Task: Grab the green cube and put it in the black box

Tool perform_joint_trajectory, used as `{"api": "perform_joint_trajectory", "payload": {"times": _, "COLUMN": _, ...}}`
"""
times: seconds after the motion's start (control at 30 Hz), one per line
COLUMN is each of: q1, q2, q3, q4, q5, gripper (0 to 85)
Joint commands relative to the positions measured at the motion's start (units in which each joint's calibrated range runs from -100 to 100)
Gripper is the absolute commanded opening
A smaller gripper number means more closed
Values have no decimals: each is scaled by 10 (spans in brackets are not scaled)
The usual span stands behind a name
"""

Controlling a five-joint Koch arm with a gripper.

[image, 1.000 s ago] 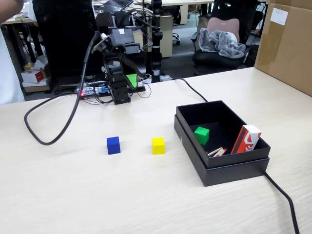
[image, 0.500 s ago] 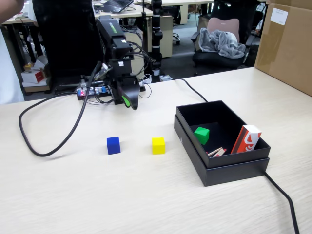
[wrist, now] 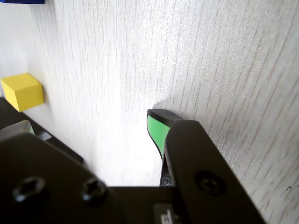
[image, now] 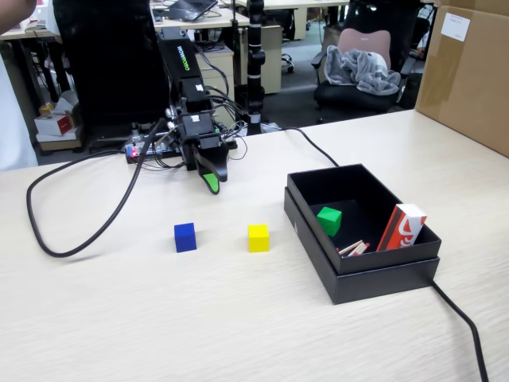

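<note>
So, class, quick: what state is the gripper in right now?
Gripper: holding nothing; whether it is open or closed cannot be told, since only one green tip shows.

I see green lettering on the black arm link [image: 184,57], too small to read. The red-white carton [image: 401,227] has a white mark, unreadable.

Green cube [image: 328,220], black box [image: 382,270]
</note>
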Motion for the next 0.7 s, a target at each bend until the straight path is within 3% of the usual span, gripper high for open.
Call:
{"api": "perform_joint_trajectory", "payload": {"times": 0.0, "q1": -4, "q2": 3, "q3": -34, "q4": -22, "q5": -3, "gripper": 477}}
{"api": "perform_joint_trajectory", "payload": {"times": 0.67, "q1": -7, "q2": 3, "q3": -33, "q4": -22, "q5": -3, "gripper": 488}}
